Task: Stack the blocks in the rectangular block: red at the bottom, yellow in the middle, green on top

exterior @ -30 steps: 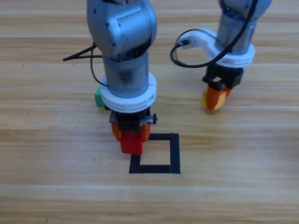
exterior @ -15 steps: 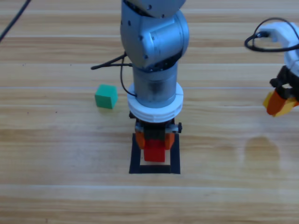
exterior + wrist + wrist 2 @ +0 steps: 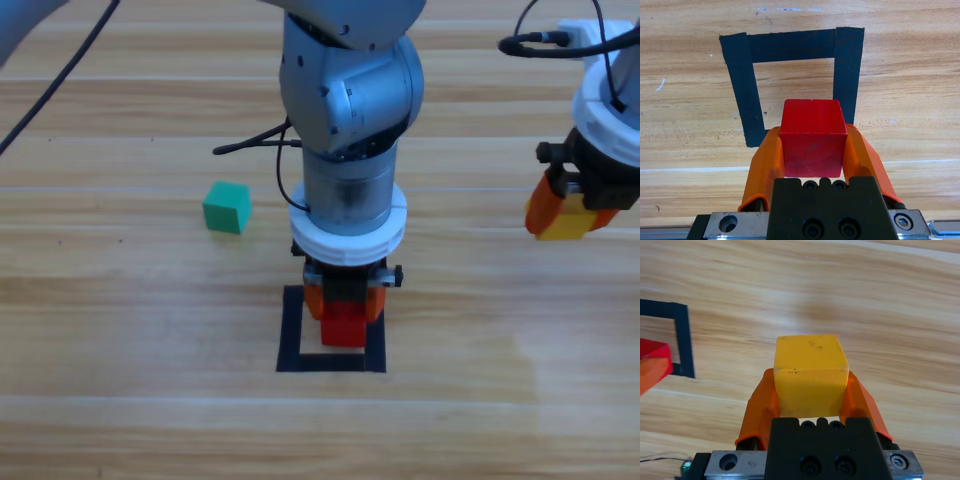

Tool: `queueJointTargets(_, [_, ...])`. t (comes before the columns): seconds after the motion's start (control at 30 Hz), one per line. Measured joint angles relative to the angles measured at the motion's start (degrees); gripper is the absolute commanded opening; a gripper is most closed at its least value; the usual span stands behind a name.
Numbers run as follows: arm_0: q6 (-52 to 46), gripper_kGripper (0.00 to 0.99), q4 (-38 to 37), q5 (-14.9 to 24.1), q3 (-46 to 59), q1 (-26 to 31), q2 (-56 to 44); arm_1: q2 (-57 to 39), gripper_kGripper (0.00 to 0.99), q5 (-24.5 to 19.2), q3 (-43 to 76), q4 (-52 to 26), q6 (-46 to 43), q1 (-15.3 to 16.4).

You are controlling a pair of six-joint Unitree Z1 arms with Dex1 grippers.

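Note:
My left gripper [image 3: 344,318] is shut on the red cube [image 3: 343,324] and holds it over the black tape square [image 3: 292,330], toward the square's near side. In the left wrist view the red cube [image 3: 813,137] sits between the orange jaws, with the tape square [image 3: 746,85] beneath and beyond it. At the right of the table my right gripper [image 3: 565,215] is shut on the yellow cube [image 3: 563,224], held above the wood. The right wrist view shows the yellow cube [image 3: 811,374] clamped in the jaws. The teal-green cube [image 3: 227,207] rests alone on the table to the left.
The left arm's grey body [image 3: 348,110] stands over the middle of the table and hides the wood behind the tape square. A black cable [image 3: 250,145] loops out on its left side. The right wrist view shows a corner of the tape square [image 3: 684,342].
The left arm carried the red cube rightward from the square's left edge to inside the square. The right arm swung right with the yellow cube, then came back slightly left. The green cube became visible.

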Motion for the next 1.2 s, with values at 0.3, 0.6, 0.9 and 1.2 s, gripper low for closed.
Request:
queueJointTargets(0.3, [0.10,0.026,0.00,0.20,-0.07,-0.03,0.14,0.02,0.000,1.36,-0.42,0.00,1.40,1.20])
queueJointTargets(0.6, [0.17,0.026,0.00,0.48,-0.08,-0.03,0.84,2.02,0.000,1.50,-1.11,0.00,2.38,1.89])
queueJointTargets(0.9, [0.17,0.026,0.00,0.48,-0.20,-0.01,0.87,2.23,0.000,1.50,-1.12,0.00,2.67,2.48])
queueJointTargets(1.2, [-1.14,0.026,0.00,0.48,-0.19,0.11,0.87,2.23,0.000,1.50,-1.12,0.00,2.67,2.55])
